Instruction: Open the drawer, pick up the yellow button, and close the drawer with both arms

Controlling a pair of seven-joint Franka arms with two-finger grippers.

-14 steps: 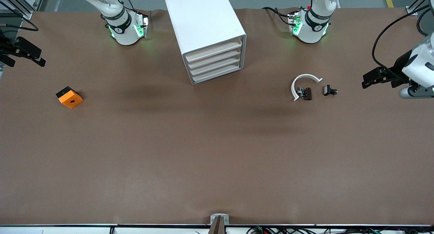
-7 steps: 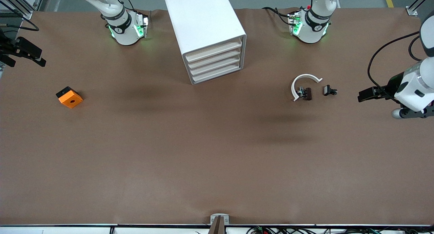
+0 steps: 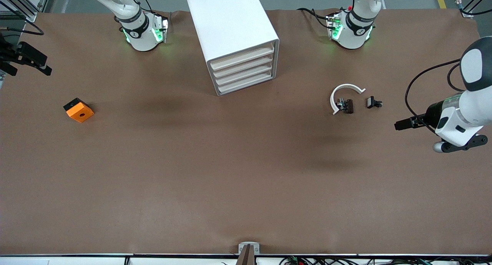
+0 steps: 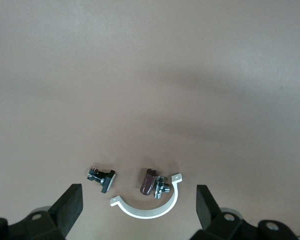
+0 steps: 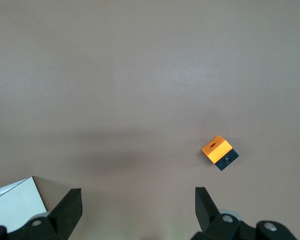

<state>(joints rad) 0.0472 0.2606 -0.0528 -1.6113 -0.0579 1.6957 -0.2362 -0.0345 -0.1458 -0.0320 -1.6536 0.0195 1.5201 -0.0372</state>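
Note:
The white drawer cabinet [image 3: 234, 38] stands between the two arm bases, and its four drawers [image 3: 243, 72] are all shut. A corner of it shows in the right wrist view [image 5: 12, 202]. The button is hidden. My left gripper [image 3: 401, 125] is open and empty, in the air over the table at the left arm's end, pointing toward the small parts; it also shows in the left wrist view [image 4: 139, 199]. My right gripper [image 3: 36, 63] is open and empty at the right arm's end of the table and waits; it also shows in the right wrist view [image 5: 138, 200].
An orange square block [image 3: 78, 110] with a hole and black side lies at the right arm's end [image 5: 219, 152]. A dark brown part with a white curved band [image 3: 343, 98] and a small black part [image 3: 373, 102] lie near the left gripper [image 4: 150, 181], [image 4: 102, 178].
My left arm has swung toward the front camera, and its gripper has moved lower in the front view and closer to the small parts. The right arm has not moved.

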